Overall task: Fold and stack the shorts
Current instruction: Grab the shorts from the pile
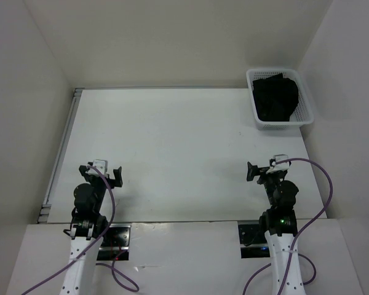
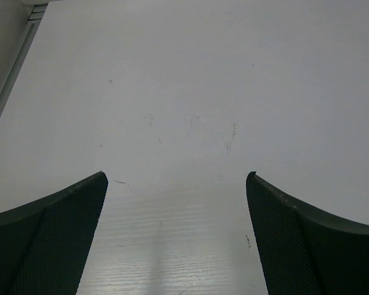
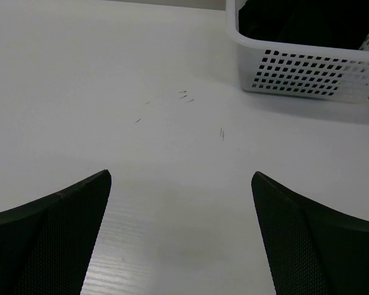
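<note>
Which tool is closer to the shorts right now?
Right. The right tool is on the near side of the basket holding the shorts, roughly in line with it; the left tool is across the table, far to their left.

no readable text, labels or numbers (any view), table top lightly scratched

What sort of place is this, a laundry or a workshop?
Probably a robot test booth, not a laundry: plain white walls box in a white table, a left arm and right arm are bolted at its near edge, and black shorts sit in a white mesh basket.
</note>
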`<state>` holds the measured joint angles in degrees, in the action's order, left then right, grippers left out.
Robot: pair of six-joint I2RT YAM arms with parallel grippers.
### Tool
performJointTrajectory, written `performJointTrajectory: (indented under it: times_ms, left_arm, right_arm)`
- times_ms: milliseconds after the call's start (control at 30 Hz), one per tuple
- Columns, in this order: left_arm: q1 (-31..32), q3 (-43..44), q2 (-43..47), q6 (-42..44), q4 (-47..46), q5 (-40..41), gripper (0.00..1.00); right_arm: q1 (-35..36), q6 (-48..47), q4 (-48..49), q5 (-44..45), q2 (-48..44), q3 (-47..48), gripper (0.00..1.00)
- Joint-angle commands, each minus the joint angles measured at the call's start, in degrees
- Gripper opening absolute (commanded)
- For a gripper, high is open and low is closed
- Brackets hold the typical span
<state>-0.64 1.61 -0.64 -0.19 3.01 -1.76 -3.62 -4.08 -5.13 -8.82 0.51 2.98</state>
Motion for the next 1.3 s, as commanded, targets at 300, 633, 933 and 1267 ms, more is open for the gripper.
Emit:
performJointTrajectory:
  times_ms: [300,633,933,1267]
  left_arm:
    - [0.21,0.76,1.61,0.19,-1.16,-10.32,1.0]
    - [0.21,3.92,0.83,0.19,-15.54,-19.97,1.0]
    - [1.96,27.98,-34.02,0.19,-9.53,-28.65,1.0]
    - [10.83,57.88,-76.76,0.19,12.9,-20.32,1.0]
  right_arm:
    - [0.45,-12.0,3.55,-7.99,-0.87,-0.53,1.0]
    - [0.45,-62.49,24.88,-25.11,-0.87,-1.4,1.0]
    - [3.35,-36.3,13.05,-18.2,25.19,32.36,1.0]
    - [2.66,1.87,-9.31,13.38,84.53,75.49,0.97]
